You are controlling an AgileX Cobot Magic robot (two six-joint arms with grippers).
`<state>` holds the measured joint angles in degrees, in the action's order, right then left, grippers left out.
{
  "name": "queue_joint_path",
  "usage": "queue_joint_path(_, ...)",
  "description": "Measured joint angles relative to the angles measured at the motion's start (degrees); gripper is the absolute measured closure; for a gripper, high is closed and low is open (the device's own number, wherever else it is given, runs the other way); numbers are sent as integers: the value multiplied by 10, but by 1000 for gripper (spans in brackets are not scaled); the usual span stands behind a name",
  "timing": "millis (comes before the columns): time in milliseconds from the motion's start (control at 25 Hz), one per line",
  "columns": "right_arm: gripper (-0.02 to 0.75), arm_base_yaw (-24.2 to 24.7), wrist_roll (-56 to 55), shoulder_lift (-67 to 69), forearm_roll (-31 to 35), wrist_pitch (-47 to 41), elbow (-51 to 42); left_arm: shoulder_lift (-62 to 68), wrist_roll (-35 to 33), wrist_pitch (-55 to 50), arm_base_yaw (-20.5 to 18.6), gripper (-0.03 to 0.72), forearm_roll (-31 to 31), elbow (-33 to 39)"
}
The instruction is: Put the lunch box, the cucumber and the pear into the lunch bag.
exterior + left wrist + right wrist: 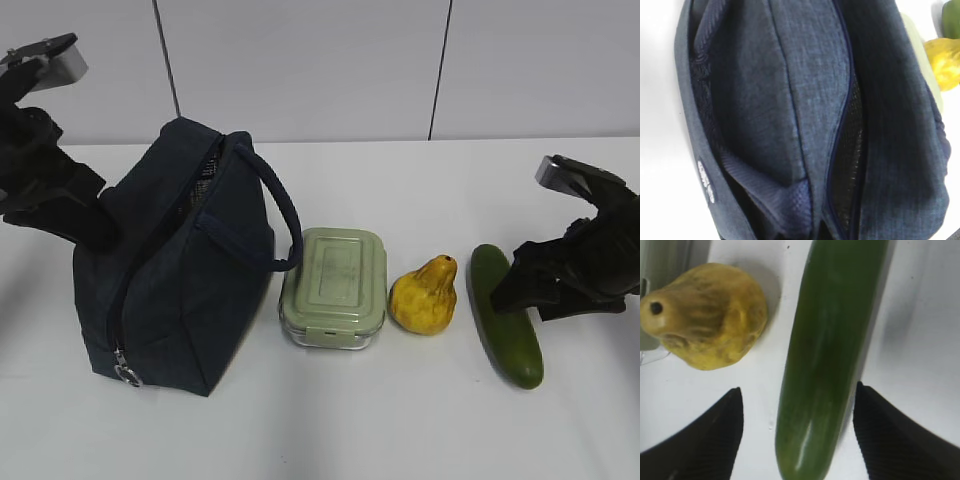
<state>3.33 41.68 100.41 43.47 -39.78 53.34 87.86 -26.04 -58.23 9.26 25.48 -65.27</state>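
White worktop [400,430] holds the cucumber [832,355] near its right edge, lying between the apart fingers of the right gripper [797,435], which should, I think, squeeze its middle gently so it stays level.

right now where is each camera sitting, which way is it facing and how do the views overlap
Exterior: high above the table's front, looking down at the lunch bag, lunch box, pear and cucumber; both arms show.
Left wrist: just above the lunch bag, looking down onto its fabric; no gripper shows.
Right wrist: above the table, looking down at the cucumber lying between the open fingers of the right gripper, the pear beside it.
All three views show the pear.
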Motion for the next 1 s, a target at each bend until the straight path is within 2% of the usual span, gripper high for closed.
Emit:
queue_joint_path(560, 200, -1, -7, 97, -2, -29, 70, 0, -1, 6, 0, 687, -1, 0)
queue_joint_path(640, 231, -1, -13, 109, -8, -35, 75, 0, -1, 7, 0, 687, -1, 0)
queue_joint_path(720, 358, -1, -16, 114, -11, -40, 76, 0, -1, 7, 0, 687, -1, 0)
queue_joint_path(800, 413, -1, -17, 114, -11, -42, 76, 0, -1, 7, 0, 687, -1, 0)
queue_joint_path(1000, 413, -1, -15, 52, 3, -43, 87, 0, -1, 7, 0, 687, -1, 0)
